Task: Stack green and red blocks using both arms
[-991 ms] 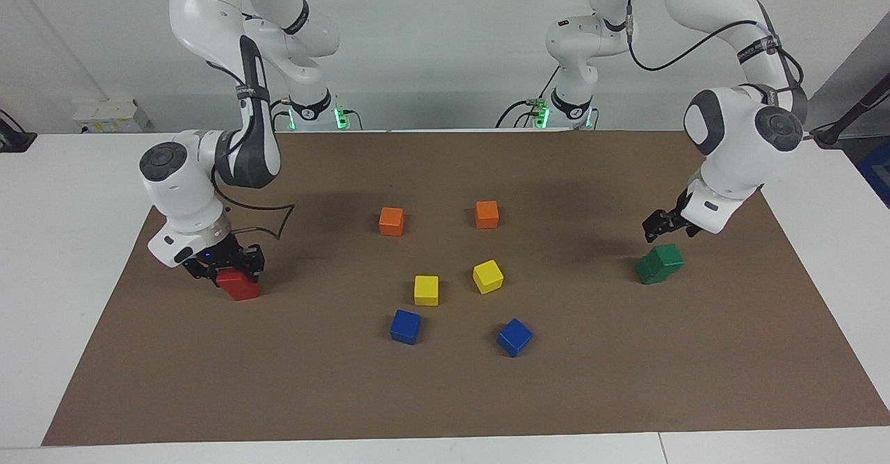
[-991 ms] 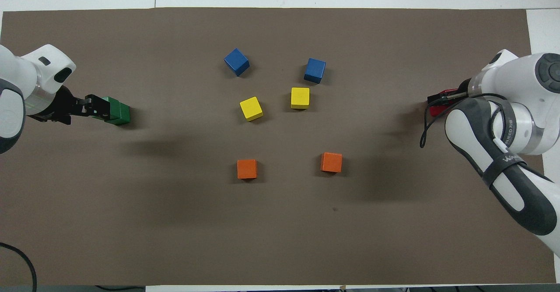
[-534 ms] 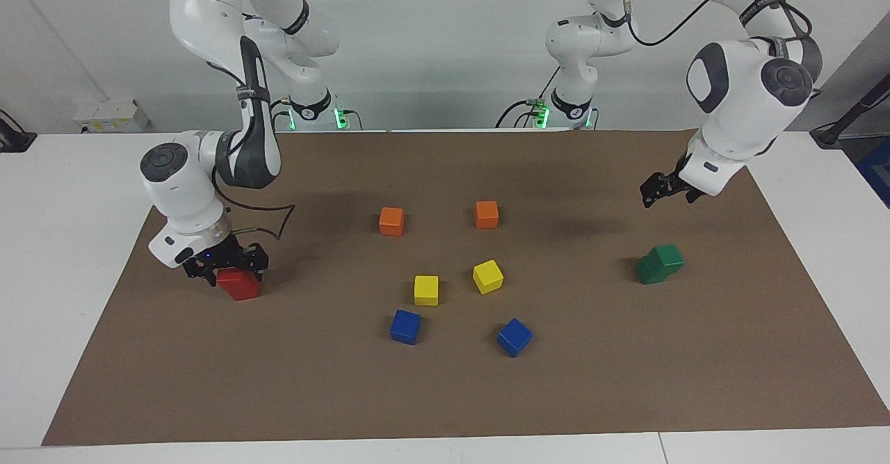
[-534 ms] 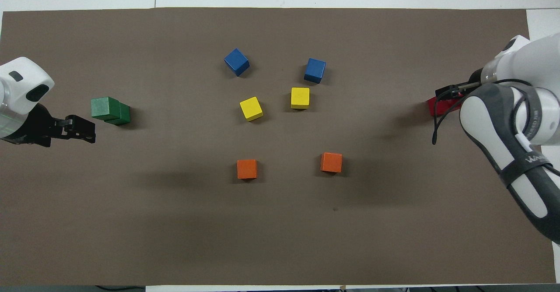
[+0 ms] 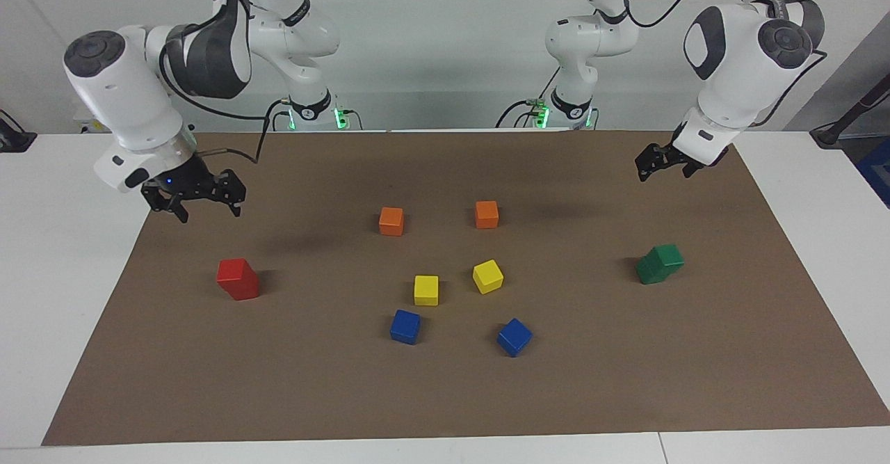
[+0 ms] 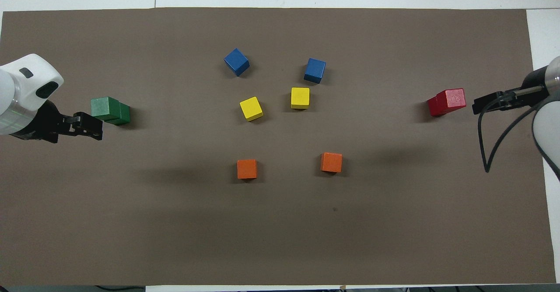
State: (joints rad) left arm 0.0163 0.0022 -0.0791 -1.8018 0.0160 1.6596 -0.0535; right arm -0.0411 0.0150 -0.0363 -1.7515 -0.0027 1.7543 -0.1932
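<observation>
**Green and red cubes sitting in two little stacks, both arms up and empty**

Green first: the green stack (image 5: 659, 264) is two dark green cubes, one on top of the other, near the left arm's end of the brown mat (image 5: 445, 394). The top cube sits shifted off the bottom one, so the pile looks stepped instead of tidy. The overhead view shows that offset too (image 6: 110, 110).

The red stack (image 5: 238, 279) is at the right arm's end of the mat: two bright red cubes, plain and matte like the green ones. Its top cube also sits a bit askew on the lower one (image 6: 447, 102).

The left gripper (image 5: 659, 165) hangs in the air over the mat, clear of the green stack, jaws apart and holding nothing. The right gripper (image 5: 201, 200) is raised near the mat's edge at its own end, jaws spread wide, also empty and well clear of the red stack.

In the middle of the mat are the other cubes, all single and apart: two orange cubes (image 5: 391, 221) nearest the robots, then two yellow cubes (image 5: 426, 290), then two blue cubes (image 5: 405, 326) farthest from them.
</observation>
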